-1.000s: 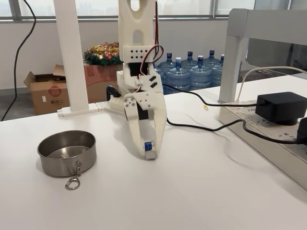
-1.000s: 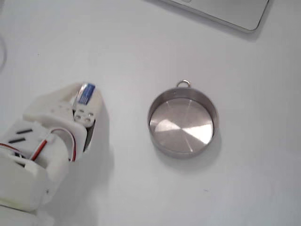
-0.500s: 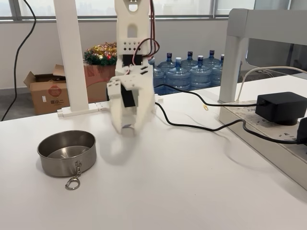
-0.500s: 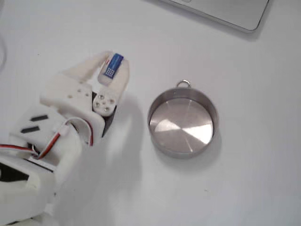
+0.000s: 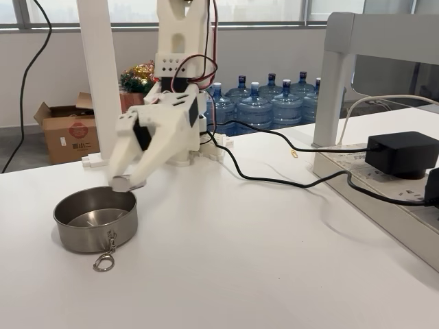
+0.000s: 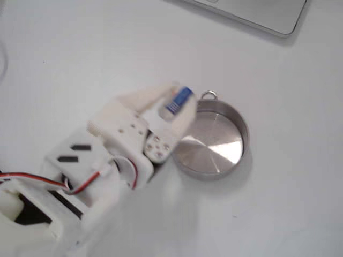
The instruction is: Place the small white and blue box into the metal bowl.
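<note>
White plastic fingers of your end effector (image 6: 176, 104) pinch the small white and blue box (image 6: 177, 100), its blue end showing between the tips. In a fixed view from above, the box hangs over the left rim of the metal bowl (image 6: 225, 126). In a fixed view from the side, your end effector (image 5: 123, 182) sits just above the metal bowl (image 5: 75, 236) on the counter (image 5: 274, 260).

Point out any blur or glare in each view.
In a fixed view from the side, the hand is motion-smeared while the metal bowl stays sharp; in a fixed view from above, the picture is soft overall, with bright glare on the bowl's floor.
</note>
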Available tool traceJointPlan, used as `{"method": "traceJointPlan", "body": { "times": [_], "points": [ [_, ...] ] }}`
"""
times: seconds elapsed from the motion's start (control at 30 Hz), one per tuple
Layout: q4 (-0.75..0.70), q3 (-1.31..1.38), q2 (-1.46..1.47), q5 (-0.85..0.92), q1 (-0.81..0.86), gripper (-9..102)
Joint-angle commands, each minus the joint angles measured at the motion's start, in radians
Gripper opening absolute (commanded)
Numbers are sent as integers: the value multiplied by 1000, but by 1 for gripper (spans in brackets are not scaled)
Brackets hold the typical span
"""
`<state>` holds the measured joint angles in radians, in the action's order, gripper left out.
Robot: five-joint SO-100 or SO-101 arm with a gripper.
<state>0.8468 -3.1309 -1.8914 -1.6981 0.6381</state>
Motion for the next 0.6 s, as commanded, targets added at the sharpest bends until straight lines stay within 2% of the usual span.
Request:
{"method": "traceJointPlan", "body": {
  "times": [0.0,0.3,0.47,0.57],
  "points": [
    [11,-15,-26,11,66,3],
    [11,-15,-25,11,153,4],
    [11,-17,-25,11,137,14],
    [11,-17,-25,11,133,16]
  ]
}}
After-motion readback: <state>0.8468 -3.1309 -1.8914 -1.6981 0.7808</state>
